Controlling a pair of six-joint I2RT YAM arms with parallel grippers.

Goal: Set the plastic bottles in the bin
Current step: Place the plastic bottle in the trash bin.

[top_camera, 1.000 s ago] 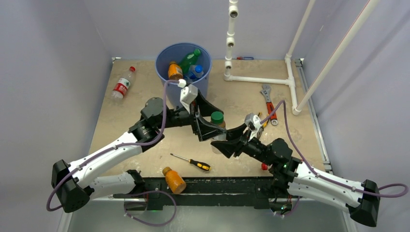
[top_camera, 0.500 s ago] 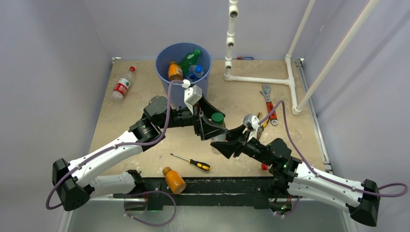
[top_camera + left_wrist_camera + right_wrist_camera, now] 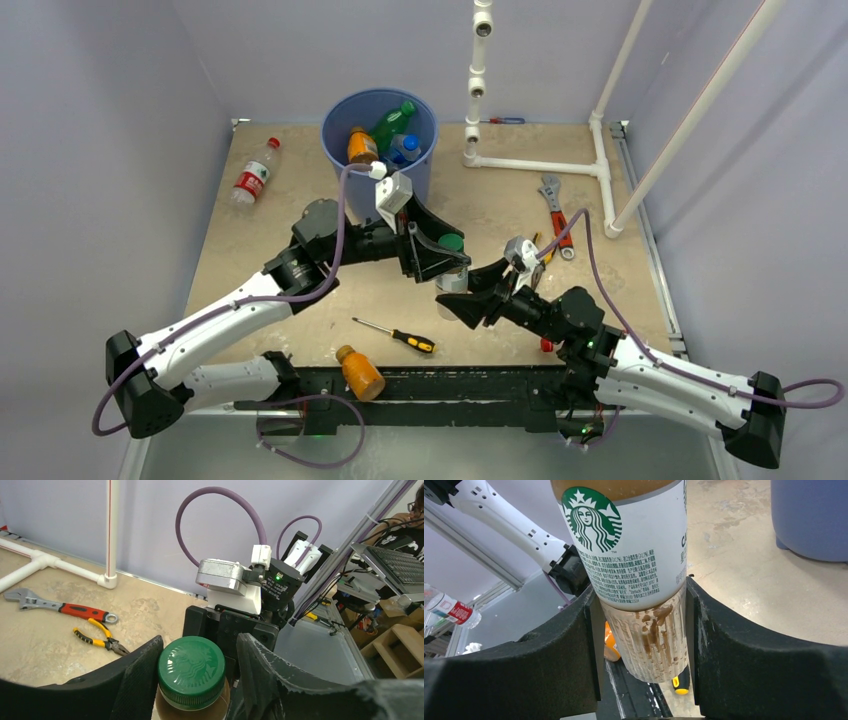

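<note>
The right gripper [image 3: 641, 630] pinches the ribbed lower part of an upright Starbucks coffee bottle [image 3: 634, 570], outside the blue bin [image 3: 428, 165] and near its side facing the arm bases. The left gripper [image 3: 198, 647] straddles the bottle's green cap [image 3: 191, 669]; I cannot tell whether its fingers press on it.

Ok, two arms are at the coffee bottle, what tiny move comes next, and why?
Probably the left tool should squeeze shut on the green cap. It sits either side of the cap with a sliver of gap on one side, while the right tool grips the bottle at its base. A firm hold seems needed before the right lets go.
</note>
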